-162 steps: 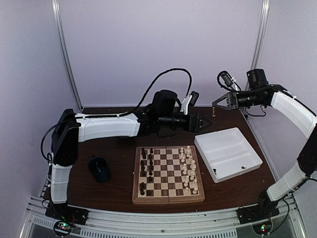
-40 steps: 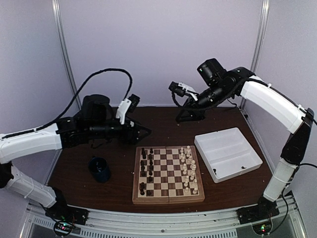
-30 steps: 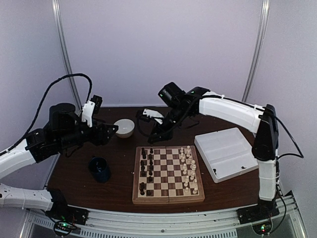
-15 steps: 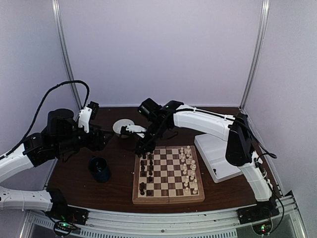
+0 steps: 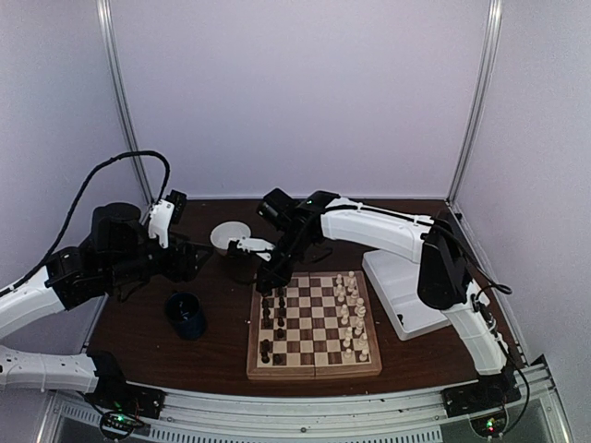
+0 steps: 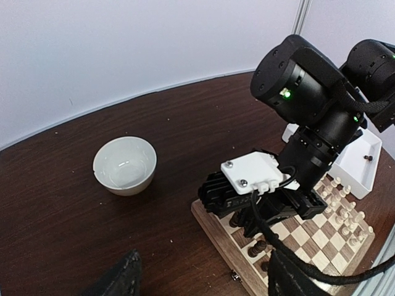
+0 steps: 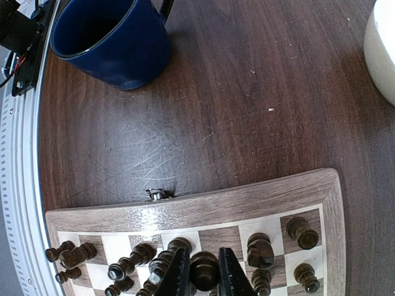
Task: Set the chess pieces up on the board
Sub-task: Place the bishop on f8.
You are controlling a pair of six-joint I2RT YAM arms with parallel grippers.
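Note:
The board (image 5: 314, 372) lies at the middle of the table, with dark chess pieces (image 5: 268, 318) along its left columns and cream ones (image 5: 351, 314) along the right. My right gripper (image 5: 269, 286) reaches down over the board's far left corner. In the right wrist view its fingers (image 7: 179, 274) are shut on a dark piece (image 7: 204, 268) among the dark rows, near the board's edge (image 7: 247, 197). I cannot tell whether that piece touches its square. My left gripper (image 5: 199, 261) hangs open and empty left of the board, its fingertips (image 6: 120, 280) wide apart above bare table.
A white bowl (image 5: 231, 237) sits behind the board's far left corner. A blue mug (image 5: 186, 314) stands left of the board, also seen in the right wrist view (image 7: 111, 40). The white tray (image 5: 411, 300) lies to the right, partly behind the right arm.
The right arm swung from the back of the table leftward and down to the board's far left corner. The left arm moved far to the left, uncovering the bowl.

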